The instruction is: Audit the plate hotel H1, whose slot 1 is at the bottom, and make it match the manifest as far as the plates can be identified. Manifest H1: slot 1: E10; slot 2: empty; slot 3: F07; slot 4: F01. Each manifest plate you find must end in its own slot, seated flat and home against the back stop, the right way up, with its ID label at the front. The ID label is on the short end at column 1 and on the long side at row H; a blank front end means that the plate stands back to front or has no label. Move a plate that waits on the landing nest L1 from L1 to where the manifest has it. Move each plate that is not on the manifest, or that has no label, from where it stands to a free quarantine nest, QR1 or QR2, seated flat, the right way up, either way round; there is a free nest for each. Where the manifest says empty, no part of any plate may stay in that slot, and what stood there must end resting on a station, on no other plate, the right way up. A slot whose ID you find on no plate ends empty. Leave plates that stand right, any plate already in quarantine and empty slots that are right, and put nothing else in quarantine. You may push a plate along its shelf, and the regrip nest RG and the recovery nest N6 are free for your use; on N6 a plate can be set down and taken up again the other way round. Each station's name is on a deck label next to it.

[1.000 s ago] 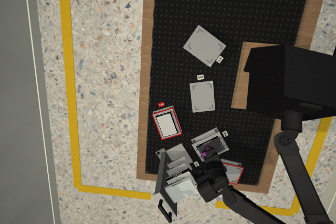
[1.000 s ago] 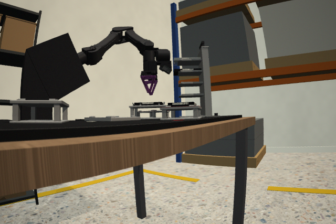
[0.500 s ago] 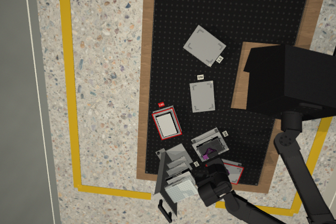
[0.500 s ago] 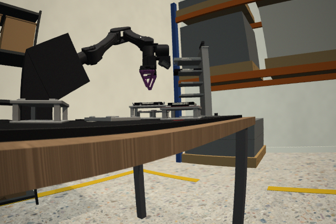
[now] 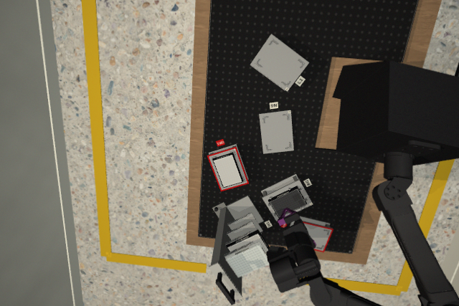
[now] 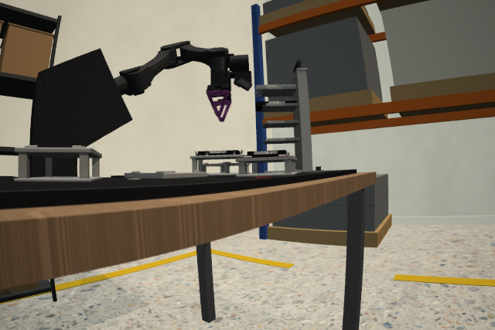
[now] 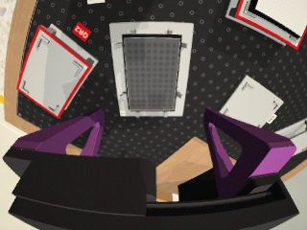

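Observation:
My gripper (image 5: pixel 299 226) (image 6: pixel 221 119) (image 7: pixel 153 113) is open and empty, raised above the regrip nest RG (image 5: pixel 277 185) (image 7: pixel 187 30). A dark grey plate (image 5: pixel 288 201) (image 6: pixel 219 152) (image 7: pixel 151 74) rests on RG; I cannot read any ID on it. Hotel H1 (image 6: pixel 302 118) holds a pale bluish plate (image 5: pixel 246 259) on its top shelf and a dark-edged plate (image 6: pixel 279 103) on the shelf below. The two lower shelves look empty. A white-topped plate (image 5: pixel 226 170) (image 6: pixel 267 153) (image 7: pixel 283 11) sits on QR1. QR2 (image 5: pixel 320 236) (image 7: pixel 55 72) shows no plate. H1 labels are unreadable.
Landing nest L1 (image 5: pixel 280 61) (image 6: pixel 59 151) and recovery nest N6 (image 5: pixel 276 132) (image 7: pixel 251 101) bear no plate. H1's upright back wall and handle (image 5: pixel 225 287) stand close beside the arm. The black robot base housing (image 5: pixel 392 110) stands at the table's side.

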You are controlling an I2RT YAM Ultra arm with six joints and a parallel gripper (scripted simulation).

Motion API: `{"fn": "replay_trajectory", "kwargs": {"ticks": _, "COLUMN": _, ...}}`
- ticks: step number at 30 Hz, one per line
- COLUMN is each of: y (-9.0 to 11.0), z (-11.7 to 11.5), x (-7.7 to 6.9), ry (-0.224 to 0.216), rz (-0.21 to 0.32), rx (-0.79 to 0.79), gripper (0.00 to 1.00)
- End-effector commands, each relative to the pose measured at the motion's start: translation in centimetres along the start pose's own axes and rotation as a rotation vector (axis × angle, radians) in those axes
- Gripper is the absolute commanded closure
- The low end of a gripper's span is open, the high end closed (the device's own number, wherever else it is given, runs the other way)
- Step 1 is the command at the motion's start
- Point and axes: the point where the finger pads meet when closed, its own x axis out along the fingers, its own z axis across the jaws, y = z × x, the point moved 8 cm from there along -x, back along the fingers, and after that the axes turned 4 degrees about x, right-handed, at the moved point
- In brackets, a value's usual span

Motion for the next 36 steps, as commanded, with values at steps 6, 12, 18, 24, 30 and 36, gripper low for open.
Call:
{"fn": "replay_trajectory", "kwargs": {"ticks": 6, "y": 0.3, "z": 0.2, "x": -2.0, "ry": -0.009, "rz": 0.011, "rx": 0.001, "gripper": 0.0}}
{"fn": "replay_trajectory", "kwargs": {"ticks": 12, "y": 0.2, "z": 0.2, "x": -3.6, "ry": -0.009, "rz": 0.011, "rx": 0.001, "gripper": 0.0}}
{"fn": "replay_trajectory", "kwargs": {"ticks": 18, "y": 0.2, "z": 0.1, "x": -4.9, "ry": -0.008, "rz": 0.012, "rx": 0.001, "gripper": 0.0}}
{"fn": "replay_trajectory", "kwargs": {"ticks": 24, "y": 0.2, "z": 0.1, "x": -6.2, "ry": -0.008, "rz": 0.012, "rx": 0.002, "gripper": 0.0}}
{"fn": "replay_trajectory", "kwargs": {"ticks": 30, "y": 0.2, "z": -0.6, "x": -6.3, "ry": -0.008, "rz": 0.012, "rx": 0.002, "gripper": 0.0}}
{"fn": "replay_trajectory", "kwargs": {"ticks": 36, "y": 0.1, "z": -1.9, "x": -6.3, "ry": -0.008, "rz": 0.012, "rx": 0.002, "gripper": 0.0}}
